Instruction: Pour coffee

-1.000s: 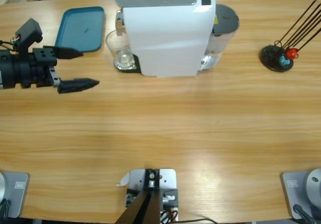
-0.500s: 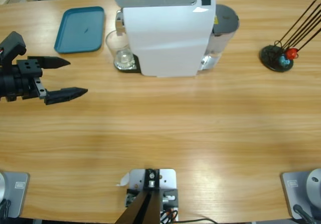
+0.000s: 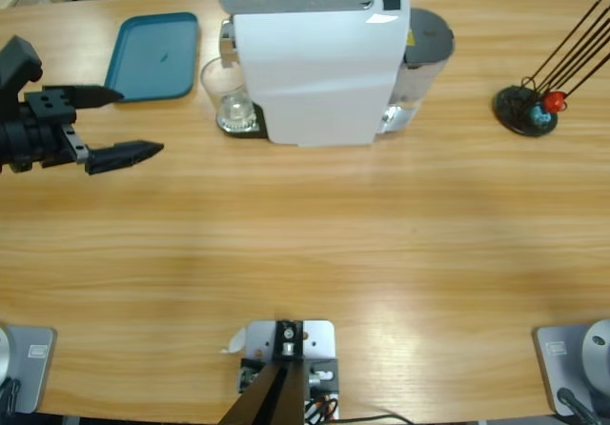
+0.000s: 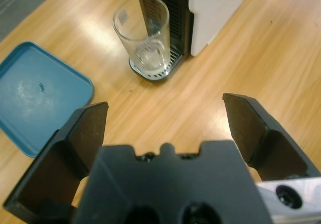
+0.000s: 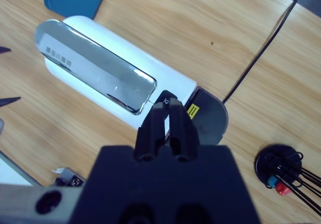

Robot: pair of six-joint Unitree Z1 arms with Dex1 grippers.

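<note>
My left gripper [image 3: 116,120] has withdrawn from the coffee machine [image 3: 319,63] toward the table's left end over the last second, and its jaws are spread wide with nothing between them. The glass tumbler [image 4: 144,42] stands on the machine's drip tray, under the spout, well apart from my jaws; I judge the grasp not yet begun. Any coffee in it is too faint to confirm. My right gripper [image 5: 168,117] hangs above the machine, jaws pressed together. The teal tray [image 3: 154,55] lies just left of the tumbler. Bare table in front of the machine gives open room for approach.
</note>
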